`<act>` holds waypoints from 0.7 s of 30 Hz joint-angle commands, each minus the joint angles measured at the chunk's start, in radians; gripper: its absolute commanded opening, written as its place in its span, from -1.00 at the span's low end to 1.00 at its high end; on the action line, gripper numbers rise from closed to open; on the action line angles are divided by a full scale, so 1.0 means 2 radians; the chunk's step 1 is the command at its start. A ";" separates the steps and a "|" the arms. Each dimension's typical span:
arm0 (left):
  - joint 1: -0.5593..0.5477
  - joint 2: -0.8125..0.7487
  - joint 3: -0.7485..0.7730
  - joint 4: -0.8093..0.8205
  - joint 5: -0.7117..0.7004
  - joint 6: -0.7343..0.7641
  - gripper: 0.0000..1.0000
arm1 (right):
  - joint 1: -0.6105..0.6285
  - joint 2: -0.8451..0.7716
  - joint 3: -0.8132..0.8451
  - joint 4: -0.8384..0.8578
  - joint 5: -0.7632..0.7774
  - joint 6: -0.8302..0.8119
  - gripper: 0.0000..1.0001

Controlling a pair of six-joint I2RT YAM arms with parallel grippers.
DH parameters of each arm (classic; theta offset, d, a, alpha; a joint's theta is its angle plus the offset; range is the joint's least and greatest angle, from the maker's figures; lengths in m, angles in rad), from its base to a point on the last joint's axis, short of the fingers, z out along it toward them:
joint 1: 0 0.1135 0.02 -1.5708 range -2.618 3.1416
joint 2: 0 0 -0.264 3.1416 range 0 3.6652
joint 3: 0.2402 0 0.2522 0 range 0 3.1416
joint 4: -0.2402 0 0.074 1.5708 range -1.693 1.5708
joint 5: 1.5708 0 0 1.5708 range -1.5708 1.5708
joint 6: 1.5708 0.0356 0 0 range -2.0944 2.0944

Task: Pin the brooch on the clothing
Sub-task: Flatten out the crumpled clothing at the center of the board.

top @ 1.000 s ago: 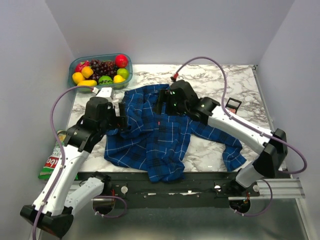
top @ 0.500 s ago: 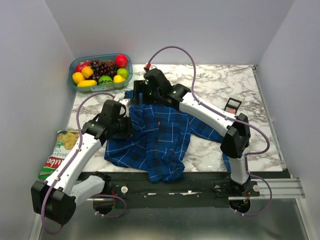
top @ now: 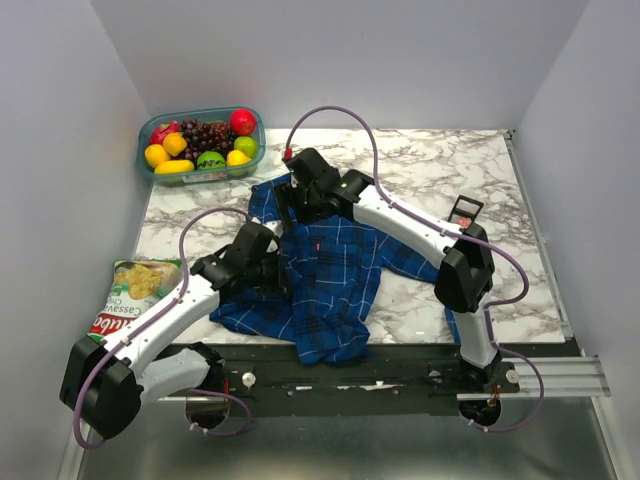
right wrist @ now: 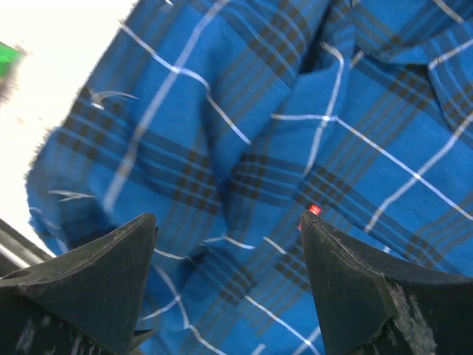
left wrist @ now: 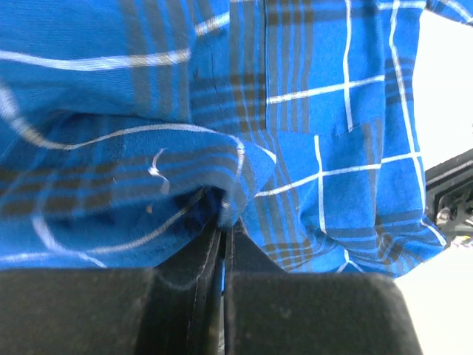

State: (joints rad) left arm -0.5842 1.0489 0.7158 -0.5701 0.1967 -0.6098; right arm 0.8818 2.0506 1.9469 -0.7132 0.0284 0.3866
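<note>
The clothing (top: pixel 335 285), a blue plaid shirt, lies crumpled across the table's near middle. A label tab shows as a tiny red spot on the shirt's chest. My left gripper (top: pixel 282 278) sits low at the shirt's left side, shut on a raised fold of the clothing (left wrist: pixel 222 200), with the cloth pinched at my left gripper (left wrist: pixel 224 231) tips. My right gripper (top: pixel 288 208) hovers open over the shirt's upper left part. In the right wrist view the label tab peeks out just beside the right fingertip (right wrist: pixel 310 229) of my right gripper (right wrist: pixel 228 220).
A clear tub of plastic fruit (top: pixel 200 145) stands at the back left. A snack bag (top: pixel 130 298) lies at the left edge. A small black case (top: pixel 466 209) rests to the right of the shirt. The metal rail (top: pixel 380 365) runs along the near edge.
My left gripper shut on a fold of the shirt and shifted right and nearer. My right arm swung left from the shirt's middle to above its upper left part, jaws still open.
</note>
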 commanded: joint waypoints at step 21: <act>-0.080 -0.083 0.091 -0.018 -0.082 0.079 0.98 | 0.043 -0.060 -0.042 0.114 -0.043 0.034 0.74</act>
State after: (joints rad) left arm -0.7113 0.9615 0.7151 -0.6048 0.0711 -0.6926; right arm 0.8978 1.9488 1.8339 -0.6468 -0.0063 0.3847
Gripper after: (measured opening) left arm 0.950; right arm 0.867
